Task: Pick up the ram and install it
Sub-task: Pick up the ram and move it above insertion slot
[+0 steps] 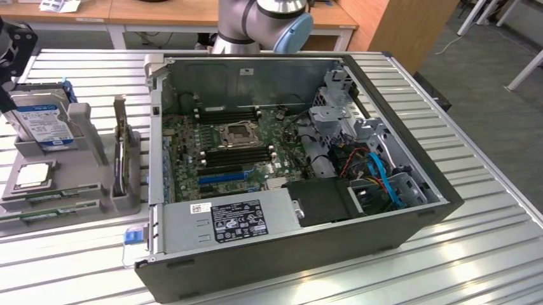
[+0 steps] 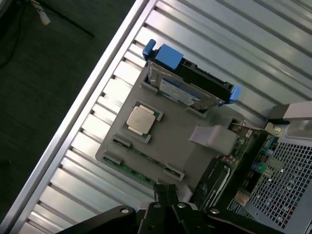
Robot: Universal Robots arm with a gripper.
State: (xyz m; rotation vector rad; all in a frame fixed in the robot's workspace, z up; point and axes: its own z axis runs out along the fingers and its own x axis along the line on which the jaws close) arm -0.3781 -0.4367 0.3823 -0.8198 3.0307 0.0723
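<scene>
sitting on the slatted metal table, a gray parts holder carries several computer parts. a hard drive in a blue caddy stands tilted in a slot at one end of the holder. a square silver processor chip lies flat in a recess near the holder's middle. the ram, a thin green stick, lies in a long slot along the holder's edge opposite the hard drive. an expansion card stands on edge at the side of the holder that faces the open computer case.

the case lies just beside the holder with its side panel off. inside it are the motherboard with black memory slots, a power supply with a label, and blue cables.

the arm rises from beyond the case. its gripper points down over the holder's ram-side edge. the fingers are pressed together with nothing between them. they are well above the ram, not touching it.
</scene>
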